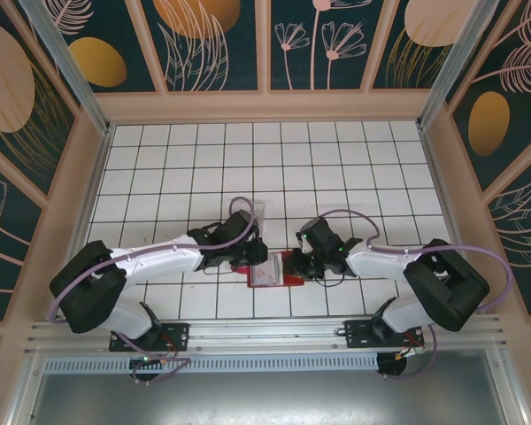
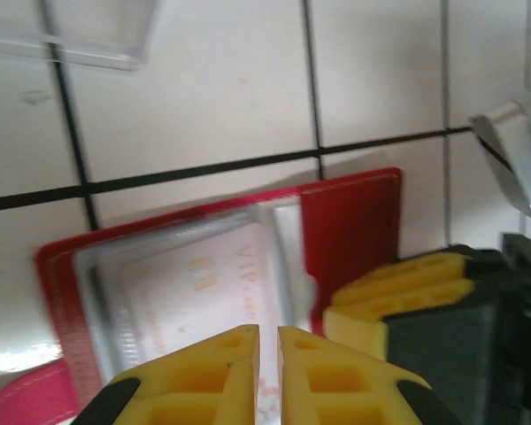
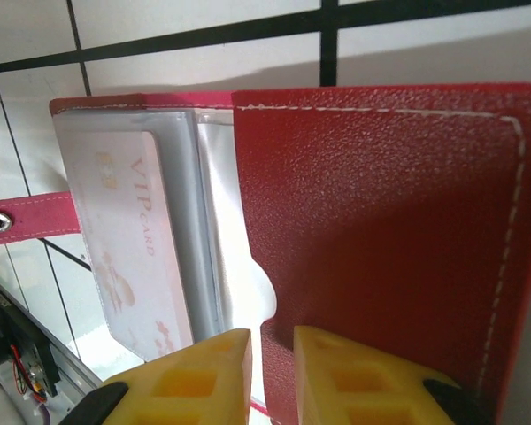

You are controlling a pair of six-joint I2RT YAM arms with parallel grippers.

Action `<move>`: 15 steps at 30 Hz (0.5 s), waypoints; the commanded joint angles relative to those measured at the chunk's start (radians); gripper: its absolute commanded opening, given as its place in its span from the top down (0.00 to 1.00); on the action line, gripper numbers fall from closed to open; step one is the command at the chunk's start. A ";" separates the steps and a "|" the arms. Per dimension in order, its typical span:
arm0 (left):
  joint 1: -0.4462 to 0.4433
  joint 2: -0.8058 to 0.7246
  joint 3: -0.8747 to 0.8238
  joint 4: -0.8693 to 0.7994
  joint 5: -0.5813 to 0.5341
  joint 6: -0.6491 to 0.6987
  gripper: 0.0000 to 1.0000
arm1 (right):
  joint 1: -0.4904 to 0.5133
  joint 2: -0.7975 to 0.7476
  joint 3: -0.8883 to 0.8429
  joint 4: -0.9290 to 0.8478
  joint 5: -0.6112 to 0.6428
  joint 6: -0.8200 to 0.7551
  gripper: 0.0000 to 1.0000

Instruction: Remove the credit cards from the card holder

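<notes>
The red card holder (image 1: pixel 286 282) lies open on the tiles near the table's front edge, between the two arms. A whitish VIP credit card (image 2: pixel 195 283) sits in its clear sleeve, and it also appears in the right wrist view as a card (image 3: pixel 128 239). My left gripper (image 2: pixel 268 332) is shut, its yellow tips almost touching just above the card's near end; whether they pinch it I cannot tell. My right gripper (image 3: pixel 272 341) is shut on the edge of the card holder's red cover flap (image 3: pixel 380 204), which stands lifted.
A clear plastic box (image 2: pixel 71 35) rests on the tiles just beyond the holder. The holder's red closure tab (image 3: pixel 26 217) sticks out sideways. The right gripper's yellow fingers (image 2: pixel 398 283) are close beside the left one. Wooden walls ring the tiled table (image 1: pixel 336 168).
</notes>
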 commanded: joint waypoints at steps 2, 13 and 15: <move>0.077 -0.103 -0.039 -0.067 -0.083 0.001 0.83 | 0.028 0.008 0.016 0.002 0.009 0.016 0.80; 0.340 -0.071 0.019 -0.055 -0.142 0.192 0.67 | 0.027 -0.011 0.102 -0.088 0.065 0.001 0.80; 0.389 -0.044 -0.001 0.030 -0.050 0.203 0.63 | 0.028 -0.001 0.105 -0.086 0.060 0.001 0.80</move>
